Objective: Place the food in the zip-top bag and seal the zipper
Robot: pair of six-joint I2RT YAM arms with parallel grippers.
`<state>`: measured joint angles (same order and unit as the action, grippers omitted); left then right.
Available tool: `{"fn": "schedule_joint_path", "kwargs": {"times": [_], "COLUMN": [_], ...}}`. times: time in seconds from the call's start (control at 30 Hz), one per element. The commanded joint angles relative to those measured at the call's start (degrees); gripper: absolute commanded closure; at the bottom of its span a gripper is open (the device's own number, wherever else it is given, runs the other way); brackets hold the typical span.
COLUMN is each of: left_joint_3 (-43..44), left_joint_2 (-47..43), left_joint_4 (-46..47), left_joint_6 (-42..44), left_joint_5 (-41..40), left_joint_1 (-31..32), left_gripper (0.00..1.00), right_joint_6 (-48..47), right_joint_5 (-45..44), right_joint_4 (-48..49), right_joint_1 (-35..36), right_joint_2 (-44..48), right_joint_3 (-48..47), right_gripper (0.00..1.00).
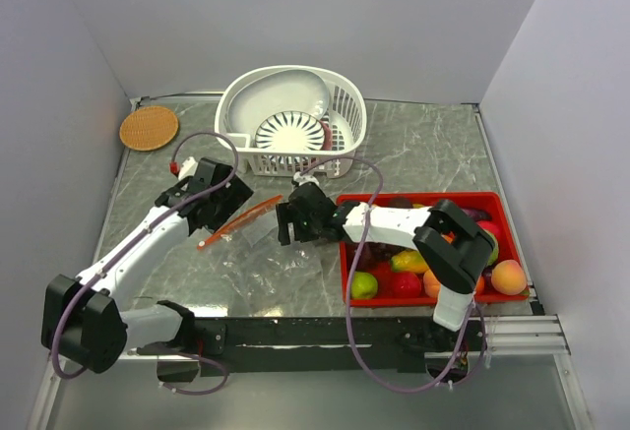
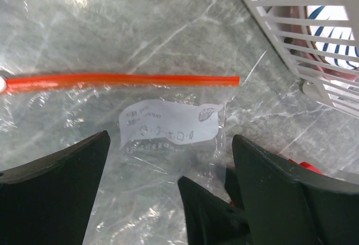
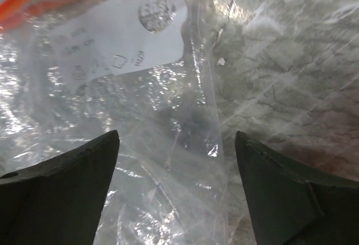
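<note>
Early: left hand point(image 1: 224, 206) & right hand point(image 1: 291, 221) both open over bag point(image 1: 261, 258) on bench point(image 1: 423, 154), 0 food point(image 1: 364, 285) inside yet; filling + zipper point(image 2: 123, 80) sealing to do.

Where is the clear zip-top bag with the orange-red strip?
The bag lies mid-table in the top view, between the left gripper and right gripper, beside the red tray.

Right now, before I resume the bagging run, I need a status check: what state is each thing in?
zip-top bag: lying flat, no food inside.
zipper: sealed or not, cannot tell.
toy fruit: piled in the red tray.
left claw: open, over the bag.
right claw: open, over the bag.
white basket: upright, holding dishes.
</note>
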<state>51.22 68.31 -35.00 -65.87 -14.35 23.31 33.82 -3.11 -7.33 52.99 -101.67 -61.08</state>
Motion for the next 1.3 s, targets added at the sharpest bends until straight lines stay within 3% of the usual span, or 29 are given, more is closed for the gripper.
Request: {"fn": "schedule_joint_path", "kwargs": {"times": [0.0, 0.1, 0.13, 0.2, 0.23, 0.3, 0.6, 0.73, 0.87, 1.27], "left_joint_3": [1.69, 1.69, 1.78, 2.3, 2.56, 3.79, 10.29, 11.88, 12.23, 16.45], "left_joint_2": [1.73, 2.79, 3.14, 3.23, 3.49, 3.75, 5.95, 5.96, 4.64, 2.18], "left_joint_4": [-0.33, -0.42, -0.5, -0.5, -0.85, -1.47, -4.1, -5.07, -4.46, -7.54], "left_joint_6": [-4.09, -5.41, -5.76, -6.82, -7.25, -8.31, -10.16, -10.6, -10.51, -11.39], "left_joint_5": [4.24, 5.21, 5.38, 5.65, 5.73, 6.26, 10.22, 11.09, 11.89, 11.71], "left_joint_1": [-0.63, -0.63, -0.63, -0.72, -0.72, -1.07, -3.89, -4.24, -4.41, -5.03], "left_gripper": [0.03, 0.03, 0.03, 0.03, 0.02, 0.01, 0.1, 0.13, 0.19, 0.18], "right_joint_6": [1.24, 1.42, 1.42, 1.33, 1.07, 0.55, -7.44, -10.26, -13.25, -15.89], "right_joint_5": [0.74, 0.92, 0.66, -0.57, -1.45, -4.94, -27.26, -32.29, -35.54, -39.6], "right_joint_4": [1.53, 2.76, 2.94, 3.9, 4.43, 7.05, 18.13, 22.35, 24.65, 25.79], "right_joint_1": [0.45, 0.45, 0.45, 0.53, 0.71, 1.32, 9.84, 11.6, 13.19, 15.38], "right_joint_2": [-1.34, -0.73, 0.06, 1.46, 3.39, 6.12, 21.06, 24.67, 26.08, 24.5], "right_joint_3": [-2.99, -2.2, -2.12, -1.24, -0.63, 1.66, 10.36, 13.96, 14.94, 14.85], "right_gripper": [0.16, 0.38, 0.53, 0.72, 0.87, 0.99, 1.0, 1.0, 1.0, 1.0]}}
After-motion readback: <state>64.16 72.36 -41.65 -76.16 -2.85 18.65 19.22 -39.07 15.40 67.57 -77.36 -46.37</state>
